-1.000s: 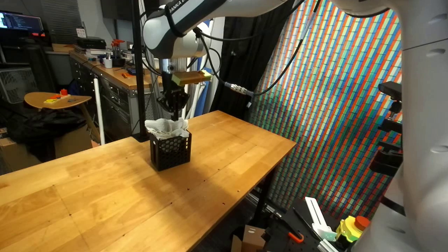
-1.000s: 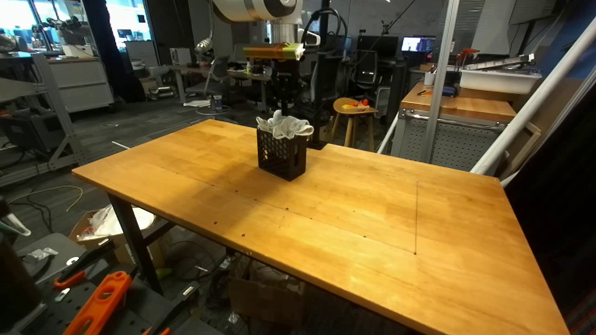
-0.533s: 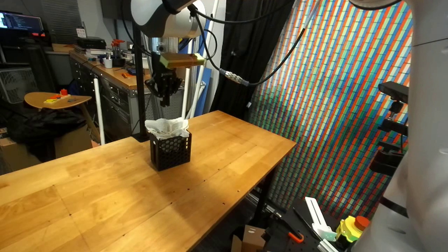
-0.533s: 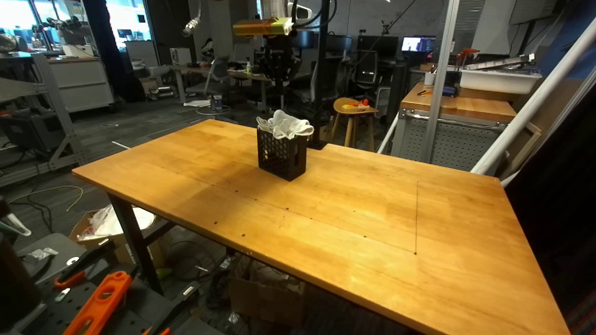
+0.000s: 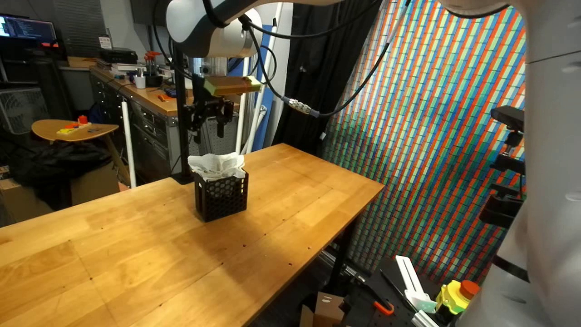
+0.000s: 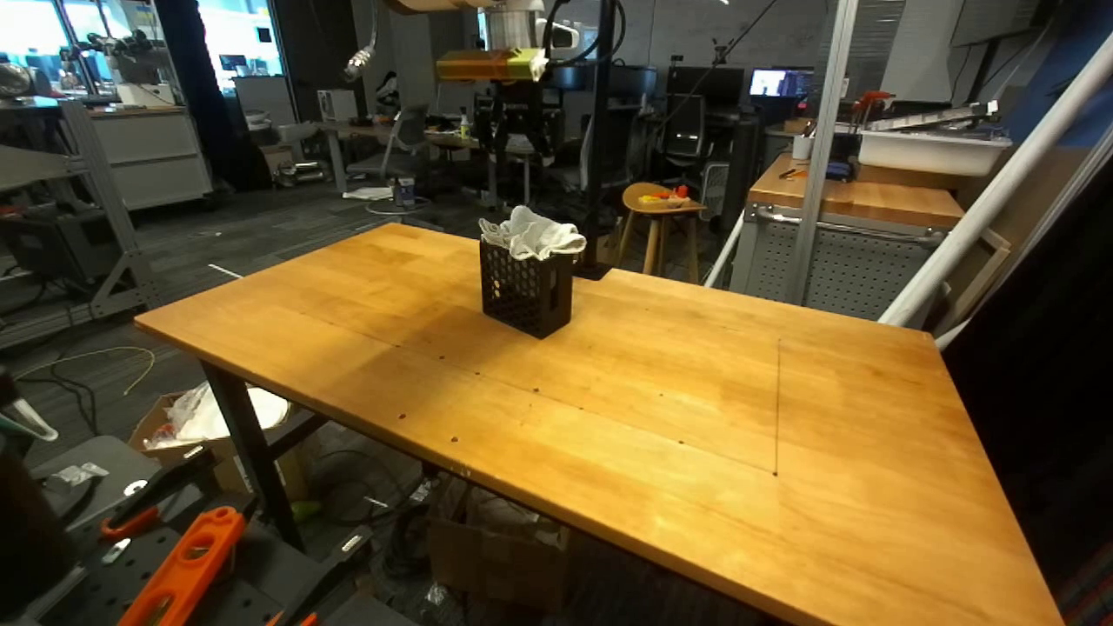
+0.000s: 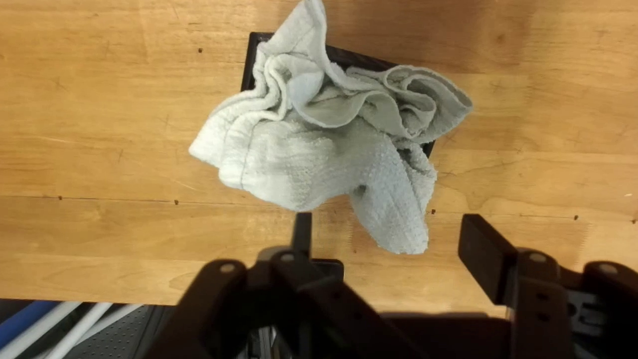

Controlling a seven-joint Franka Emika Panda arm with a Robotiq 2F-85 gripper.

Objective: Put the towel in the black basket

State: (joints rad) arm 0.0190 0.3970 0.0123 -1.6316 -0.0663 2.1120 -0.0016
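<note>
1. Two black fingers (image 7: 483,257) are standing spread well apart, part of the white terry towel (image 7: 319,159) and the butcher-block desk (image 7: 99,149) showing between them in the wrist view.
2. The Robotiq gripper (image 5: 209,133) is pointing downward, hanging above the towel and apart from it.
3. That towel is sitting bunched in the black plastic basket (image 5: 222,200), its folds rising above the rim and spilling past it.
4. The basket is standing upright on the desk, near the far edge in both exterior views, beside a black post (image 6: 596,148) rising there.
5. The Franka Panda arm (image 5: 547,181) is reaching over from beyond the opposite edge, an emergency-stop button (image 5: 454,297) sitting near it.
6. Past the post's edge, a wooden stool (image 5: 100,131) is holding small red and yellow pieces (image 5: 68,130).
</note>
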